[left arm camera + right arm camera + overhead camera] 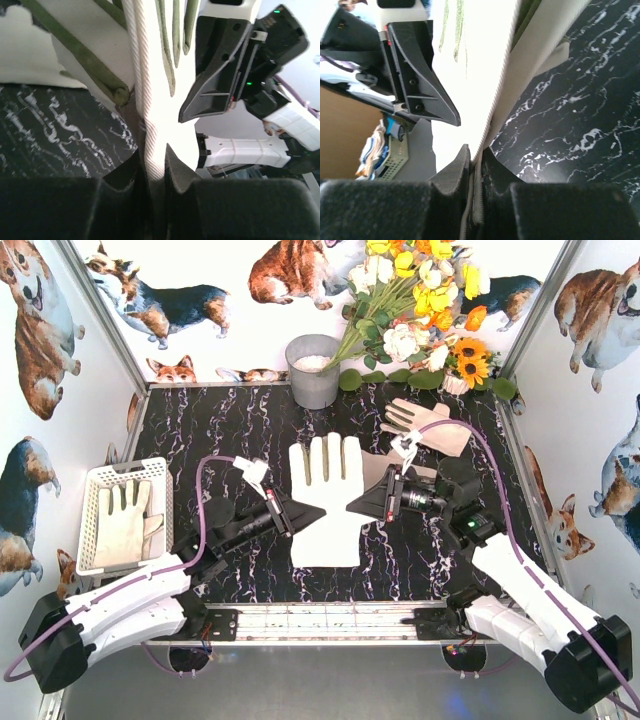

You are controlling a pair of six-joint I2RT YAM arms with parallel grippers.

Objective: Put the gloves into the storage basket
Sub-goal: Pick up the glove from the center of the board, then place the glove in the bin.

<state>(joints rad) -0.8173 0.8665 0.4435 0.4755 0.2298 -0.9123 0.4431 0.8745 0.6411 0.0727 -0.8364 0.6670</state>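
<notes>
Centre glove [327, 490] was held up over the middle of the counter [205, 435], between the two arms, its flat face toward the overhead camera. Its long axis ran near–far, with the fingers toward the far side and the cuff toward the near edge.

Left jaws were shut on the glove's left edge, about halfway down, at the palm; the left wrist view showed white ribbed fabric pinched between them. Right jaws were shut on the opposite, right edge at about the same level, and the right wrist view showed the same pinch. The glove was thus spanned between two grips, one on each side. It had cleared the counter.

Basket [127, 466] stood at the left edge of the counter, well apart from the held glove, its long axis also near–far. A second glove [122, 520] lay inside it. A third glove [425, 427], tan, lay far right.

Judgement: the coming move looked like a carry to the left. The left arm [130, 605] was nearer the basket; the right arm [530, 600] would have to reach across. With the axes parallel, no turn of the glove seemed needed.
</notes>
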